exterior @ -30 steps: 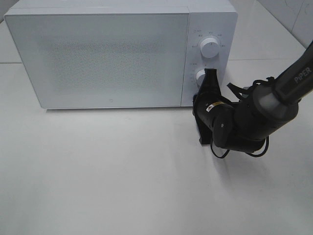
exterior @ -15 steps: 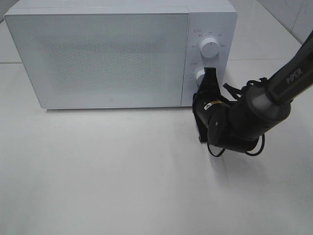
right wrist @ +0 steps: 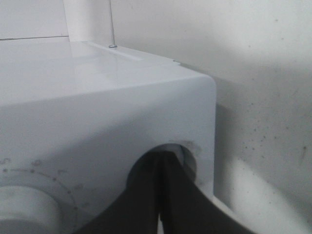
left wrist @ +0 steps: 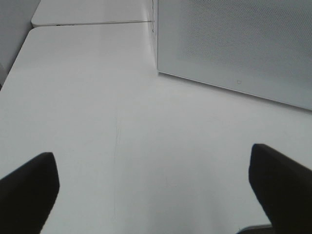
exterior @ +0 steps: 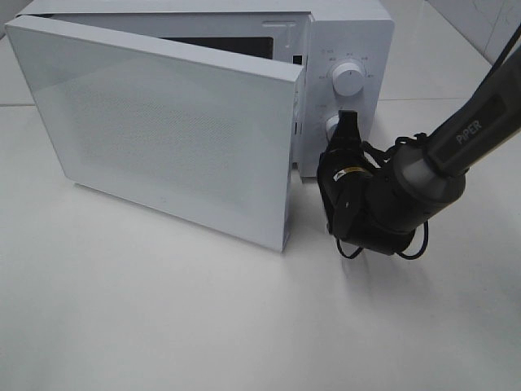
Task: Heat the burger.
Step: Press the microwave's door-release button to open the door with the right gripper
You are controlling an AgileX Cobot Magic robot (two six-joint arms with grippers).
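One white microwave (exterior: 350, 24) stands at the 12 o'clock side of the white table (exterior: 163, 326) in the high view. Its door (exterior: 163, 138) hangs partway open, the free edge swung out toward 6 o'clock. The right arm (exterior: 456, 138) reaches in from 3 o'clock. The right gripper (exterior: 348, 120) has its fingers pinched together on nothing, tips pushed in at the lower round button and under the upper knob (exterior: 349, 79).

From the left wrist, the left gripper (left wrist: 151, 153) hangs over bare tabletop (left wrist: 97, 97), fingers (left wrist: 29, 190) spread wide and empty, with the speckled door (left wrist: 234, 44) ahead of it.

From the right wrist, the two dark fingers (right wrist: 141, 204) meet with no gap, their tips in a round recess (right wrist: 187, 148) of the panel, beside a knob (right wrist: 24, 209).

Where the burger is, I cannot tell from any view.
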